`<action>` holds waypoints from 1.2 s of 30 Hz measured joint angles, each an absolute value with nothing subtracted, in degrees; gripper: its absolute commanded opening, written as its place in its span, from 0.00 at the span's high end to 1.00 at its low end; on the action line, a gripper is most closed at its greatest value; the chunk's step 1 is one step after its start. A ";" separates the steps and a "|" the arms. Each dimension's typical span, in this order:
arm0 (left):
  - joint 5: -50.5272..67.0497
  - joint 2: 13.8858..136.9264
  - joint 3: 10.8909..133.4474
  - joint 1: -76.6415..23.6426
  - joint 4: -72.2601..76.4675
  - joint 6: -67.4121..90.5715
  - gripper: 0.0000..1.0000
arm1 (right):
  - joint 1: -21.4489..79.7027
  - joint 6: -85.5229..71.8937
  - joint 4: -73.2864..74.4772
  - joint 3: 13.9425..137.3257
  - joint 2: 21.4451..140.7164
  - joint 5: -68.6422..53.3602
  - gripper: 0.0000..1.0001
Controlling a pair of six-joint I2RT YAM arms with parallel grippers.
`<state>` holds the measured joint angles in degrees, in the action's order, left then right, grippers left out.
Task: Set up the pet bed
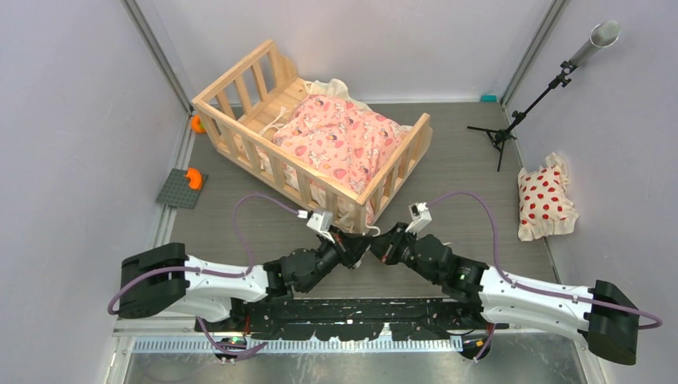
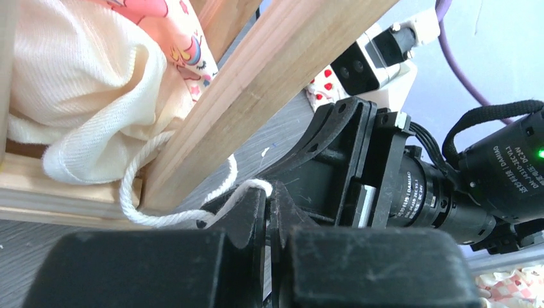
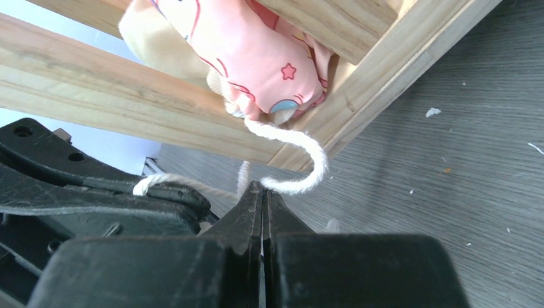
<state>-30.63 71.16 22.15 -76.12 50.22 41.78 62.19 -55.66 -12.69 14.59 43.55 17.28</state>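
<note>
Top external view puts the pet bed on the grey table, set on a diagonal from the far left toward the middle, its near corner post just ahead of where my two arms meet. A pink cartoon-print cushion lies inside the frame, with cream fabric spilling out at the far end and through the near corner. From the left wrist camera I see the left gripper clenched, its tips pinching a cream tie cord that loops round the foot of the bed's corner post and runs back to the bunched cream fabric between the slats. From the right wrist camera, the right gripper is also clamped tight, nipping a second strand that curls down from the cushion's corner under the rail. Both grippers sit tip to tip, nearly touching, low beside that post. A white pillow with red dots lies well apart on the right edge of the table, near a small black tripod.
</note>
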 measured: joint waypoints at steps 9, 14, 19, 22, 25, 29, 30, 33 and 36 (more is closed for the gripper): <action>-34.35 76.40 22.15 -77.38 59.35 36.71 0.99 | 62.19 -55.59 -12.60 14.59 42.72 16.93 0.98; -36.29 79.26 22.04 -77.84 63.70 33.93 0.99 | 62.19 -55.57 -11.88 14.57 42.15 16.36 0.95; -36.99 82.91 22.04 -77.97 69.25 31.83 0.99 | 62.19 -55.20 -10.37 14.57 40.91 15.90 0.95; -37.04 83.15 22.04 -78.13 70.41 30.50 0.99 | 62.19 -55.18 -9.69 14.57 39.88 15.73 0.95; -37.10 83.15 22.04 -78.48 71.22 28.75 0.99 | 62.19 -55.16 -8.58 14.57 38.74 15.49 0.95; -37.85 83.13 22.04 -78.76 71.70 26.02 0.99 | 62.19 -55.16 -6.94 14.68 37.28 15.22 0.95; -37.95 83.13 22.04 -78.76 71.72 25.28 0.99 | 62.17 -55.16 -6.52 14.81 37.06 15.14 0.95; -38.13 83.13 22.04 -78.87 71.92 23.14 0.99 | 62.19 -55.16 -5.02 15.49 36.69 14.90 0.93; -38.41 83.13 22.02 -79.35 72.25 21.50 0.99 | 62.19 -55.31 -3.55 15.92 36.21 15.07 0.88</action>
